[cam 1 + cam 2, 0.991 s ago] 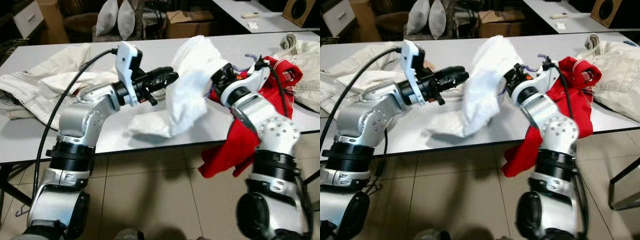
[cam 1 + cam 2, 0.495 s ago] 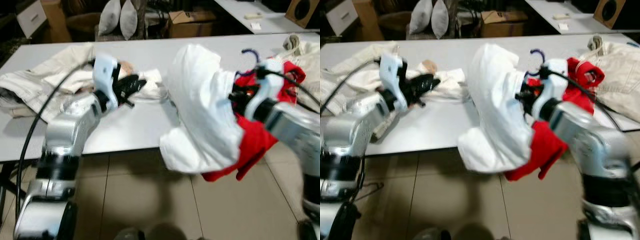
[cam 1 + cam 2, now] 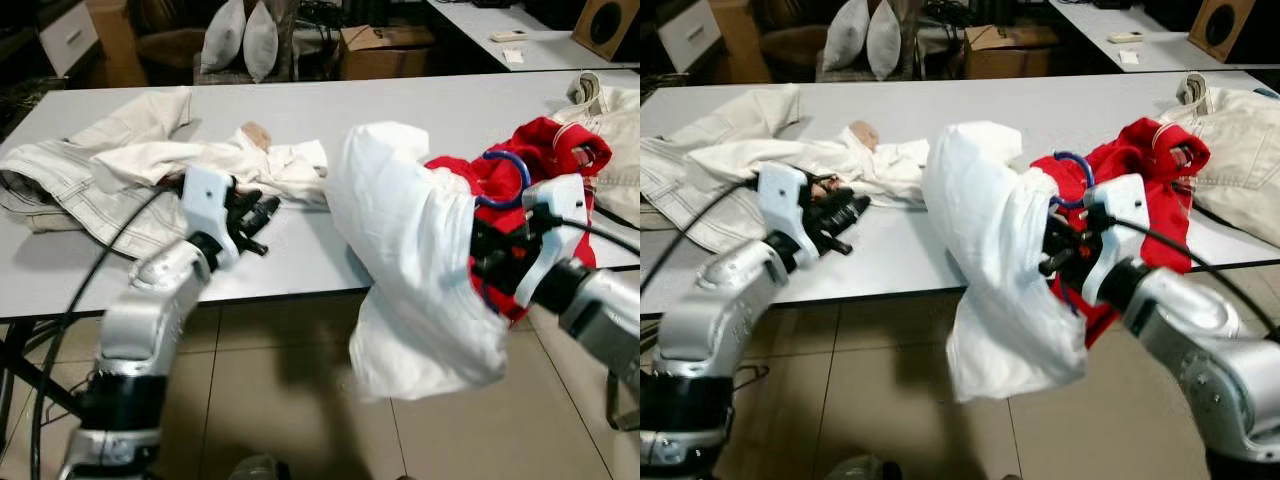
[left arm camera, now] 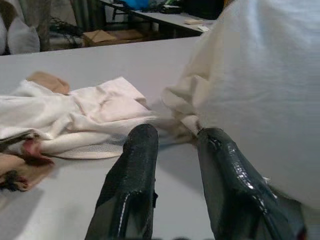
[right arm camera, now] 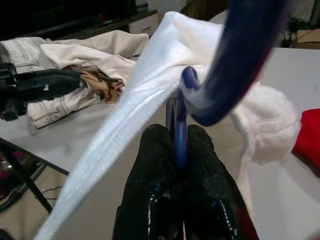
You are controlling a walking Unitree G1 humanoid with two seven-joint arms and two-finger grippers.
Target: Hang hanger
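Since a second ago my right tool (image 5: 176, 150) has carried the white garment (image 3: 420, 250) off the surface (image 3: 300, 250); it now hangs out over the floor (image 3: 260, 400), and my left tool (image 4: 175, 145) has drawn back to the surface edge. The blue hanger (image 3: 505, 180) is mostly buried in cloth; only its hook and neck show. My right tool is clamped on the hanger's neck. My left tool's fingers are parted, holding nothing, near the cream clothes (image 3: 150, 170).

Bare grey table (image 3: 290, 250) lies between the cream clothes (image 3: 150, 170) at ten o'clock and the hanging white shirt (image 3: 420, 270) blocking three o'clock.
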